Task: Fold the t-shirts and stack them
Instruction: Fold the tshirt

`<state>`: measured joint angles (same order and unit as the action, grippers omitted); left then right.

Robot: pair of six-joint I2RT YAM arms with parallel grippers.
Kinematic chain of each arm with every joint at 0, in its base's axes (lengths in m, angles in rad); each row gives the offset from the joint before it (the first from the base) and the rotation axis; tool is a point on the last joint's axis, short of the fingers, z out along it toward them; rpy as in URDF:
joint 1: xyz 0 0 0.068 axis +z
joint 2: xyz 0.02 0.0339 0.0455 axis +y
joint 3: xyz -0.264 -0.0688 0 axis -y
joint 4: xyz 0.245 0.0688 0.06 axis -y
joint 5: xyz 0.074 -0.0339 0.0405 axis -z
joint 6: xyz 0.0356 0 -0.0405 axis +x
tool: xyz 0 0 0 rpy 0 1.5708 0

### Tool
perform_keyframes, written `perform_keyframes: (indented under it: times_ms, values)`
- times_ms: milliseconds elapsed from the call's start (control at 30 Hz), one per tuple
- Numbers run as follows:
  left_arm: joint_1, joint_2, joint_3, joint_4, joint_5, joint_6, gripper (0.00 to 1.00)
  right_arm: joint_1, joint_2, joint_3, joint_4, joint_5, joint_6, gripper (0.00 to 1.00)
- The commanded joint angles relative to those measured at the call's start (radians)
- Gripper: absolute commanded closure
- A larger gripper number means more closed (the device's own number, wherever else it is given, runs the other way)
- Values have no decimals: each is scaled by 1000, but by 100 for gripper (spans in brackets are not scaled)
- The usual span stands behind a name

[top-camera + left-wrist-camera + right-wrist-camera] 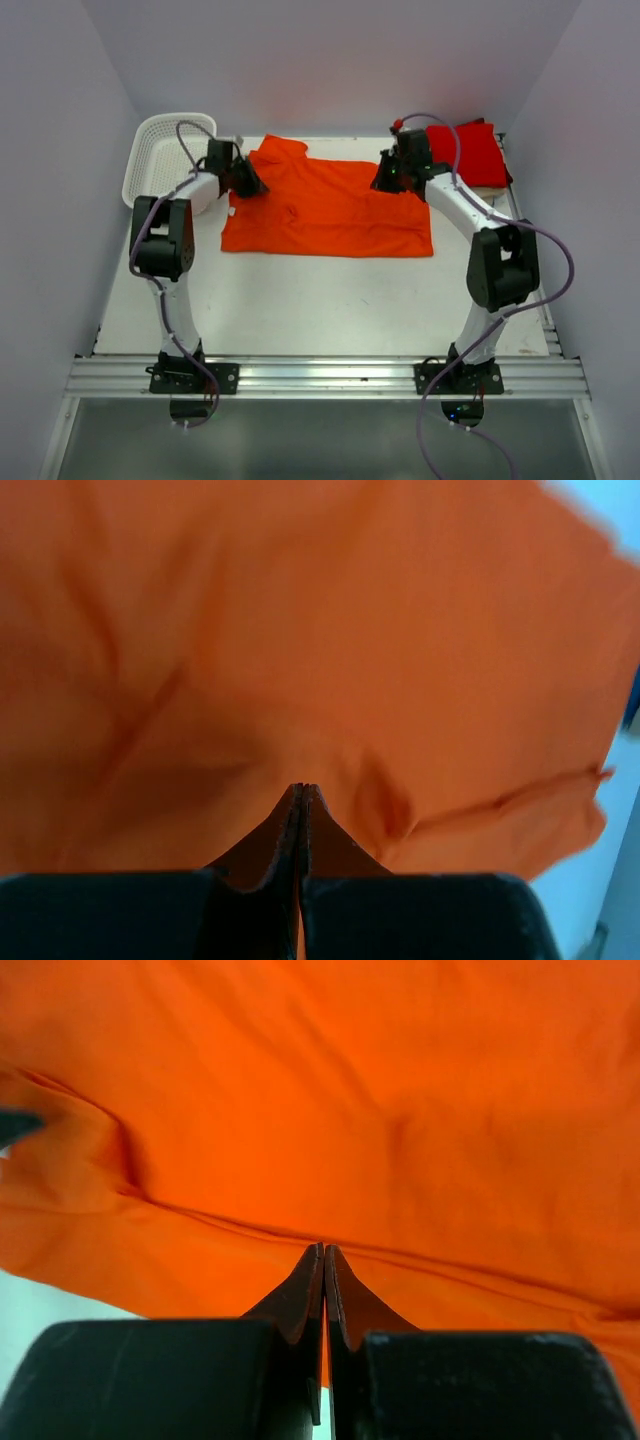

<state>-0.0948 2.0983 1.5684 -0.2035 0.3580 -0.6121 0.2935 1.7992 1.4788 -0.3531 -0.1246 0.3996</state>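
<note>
The bright orange t-shirt (330, 210) lies spread across the far middle of the table, with one sleeve bunched at its far left. My left gripper (250, 185) is at its far left edge, jaws pressed together above the orange cloth (300, 630). My right gripper (385, 180) is at its far right edge, jaws also pressed together above the cloth (350, 1090). In both wrist views a sliver of orange shows between the closed fingers. A red t-shirt (468, 152) folded into a square lies at the far right corner.
A white mesh basket (160, 150) stands at the far left corner, just behind the left arm. White walls close in the table on three sides. The red shirt sits to the right of the right gripper.
</note>
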Motion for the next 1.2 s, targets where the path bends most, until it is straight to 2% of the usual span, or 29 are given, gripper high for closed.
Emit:
perform_keyframes:
  times_ms: [0,100,367,533,867,1067,1167]
  values:
    - [-20,-219,-320,186,165,-32,100,-1,86,-83,-75,-13,20,100]
    - [-20,-314,-491,335,196,-52,100,-1,112,-155,-3,-39,53,100]
    - [-20,-305,-576,363,188,-54,100,1,129,-262,74,-46,77,100]
    - [-20,-307,-600,311,141,-29,100,1,105,-301,59,-3,53,100]
    - [-22,-293,-648,133,-72,17,100,9,37,-452,71,42,62,100]
    - [-22,-296,-709,87,-97,-3,100,35,3,-538,66,62,61,100]
    - [-26,-346,-790,52,-105,-18,100,45,-29,-589,66,56,65,100]
